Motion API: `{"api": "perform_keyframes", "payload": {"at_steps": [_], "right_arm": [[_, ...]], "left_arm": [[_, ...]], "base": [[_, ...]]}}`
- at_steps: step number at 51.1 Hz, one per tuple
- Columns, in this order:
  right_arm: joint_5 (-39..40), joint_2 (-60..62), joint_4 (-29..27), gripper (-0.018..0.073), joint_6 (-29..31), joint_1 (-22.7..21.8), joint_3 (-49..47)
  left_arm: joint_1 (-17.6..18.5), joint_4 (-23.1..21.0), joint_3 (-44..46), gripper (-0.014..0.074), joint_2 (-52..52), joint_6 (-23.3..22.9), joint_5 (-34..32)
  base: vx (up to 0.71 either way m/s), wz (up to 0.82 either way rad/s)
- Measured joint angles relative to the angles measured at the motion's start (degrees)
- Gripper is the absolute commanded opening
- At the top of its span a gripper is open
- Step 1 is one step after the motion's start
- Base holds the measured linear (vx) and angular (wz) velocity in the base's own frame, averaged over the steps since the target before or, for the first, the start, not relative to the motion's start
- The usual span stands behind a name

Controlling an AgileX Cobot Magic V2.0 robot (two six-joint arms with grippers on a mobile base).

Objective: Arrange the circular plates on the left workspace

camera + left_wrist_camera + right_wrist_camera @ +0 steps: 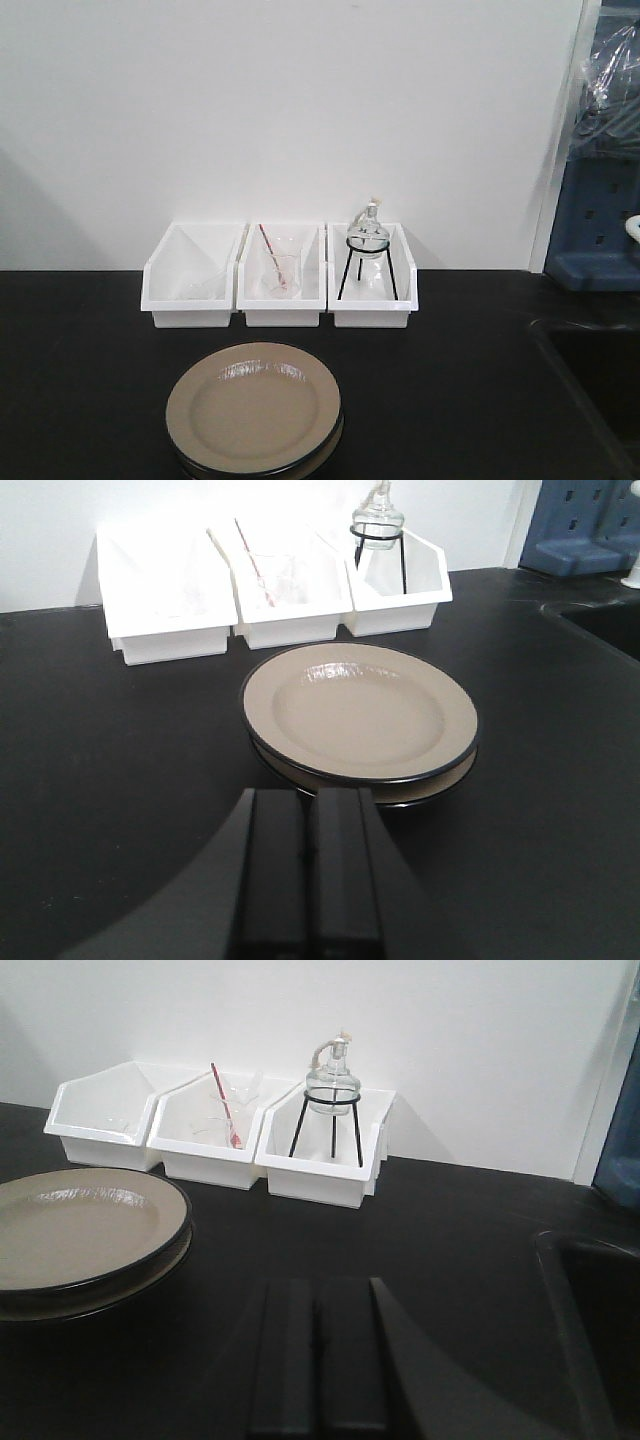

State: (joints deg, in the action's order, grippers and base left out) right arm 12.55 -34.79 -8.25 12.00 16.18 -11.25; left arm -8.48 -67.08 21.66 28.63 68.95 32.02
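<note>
White wall is seen behind a matte black tabletop, w/ three white bins in a row against it. At far right a recessed black sink is cut off by the frame edge, and behind it a blue object w/ some clear plastic above is only partly shown; what it is cannot be told.

Two beige plates are stacked near the front of the tabletop, slightly left of centre, in front of the bins and apart from them. Top plate is seen whole in the left wrist view and the front view; the lower plate shows only as a thin crescent under it, shifted a bit to one side. In the front view the stack is cut off at the bottom edge.

Left bin holds something clear, hard to make out. Middle bin holds clear glassware w/ a red-white rod leaning in it. Right bin holds a round glass flask on a black tripod stand.

Left tool is seen w/ both dark fingers pressed together, no gap, nothing held; it is just in front of the plate stack, tips near the rim, contact not clear. Right tool is also closed w/ nothing in it, over bare tabletop to the right of the plates, between them and the sink. Neither arm appears in the front view.
</note>
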Motion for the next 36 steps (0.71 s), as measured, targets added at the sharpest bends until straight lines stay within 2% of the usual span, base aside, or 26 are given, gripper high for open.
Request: {"api": "perform_keyframes", "payload": {"at_steps": [8,17,25,28,30,34,36], "right_arm": [[0.00,0.00,0.00,-0.0006,0.00,0.00,0.00],[0.00,0.00,0.00,-0.0006,0.00,0.00,0.00],[0.00,0.00,0.00,-0.0006,0.00,0.00,0.06],[0.00,0.00,0.00,-0.0006,0.00,0.00,0.13],[0.00,0.00,0.00,-0.0006,0.00,0.00,0.13],[0.00,0.00,0.00,-0.0006,0.00,0.00,0.13],[0.00,0.00,0.00,-0.0006,0.00,0.00,0.13]], "left_arm": [[0.73,0.00,0.00,0.0000,0.00,0.00,0.07],[7.38,-0.05,-0.79,0.0000,-1.20,0.69,-0.99],[10.01,-0.05,-3.57,0.0000,-3.98,1.73,-11.10],[10.25,0.78,-5.55,0.0000,-6.24,-0.19,-15.96],[10.25,3.01,-6.74,0.0000,-8.16,-2.25,-18.18],[10.25,10.67,-9.55,0.0000,-11.88,-9.57,-20.16],[10.25,15.48,-11.12,0.0000,-14.27,-15.05,-20.42]], "base": [[0.00,0.00],[0.00,0.00],[0.00,0.00],[0.00,0.00],[0.00,0.00],[0.00,0.00],[0.00,0.00]]}}
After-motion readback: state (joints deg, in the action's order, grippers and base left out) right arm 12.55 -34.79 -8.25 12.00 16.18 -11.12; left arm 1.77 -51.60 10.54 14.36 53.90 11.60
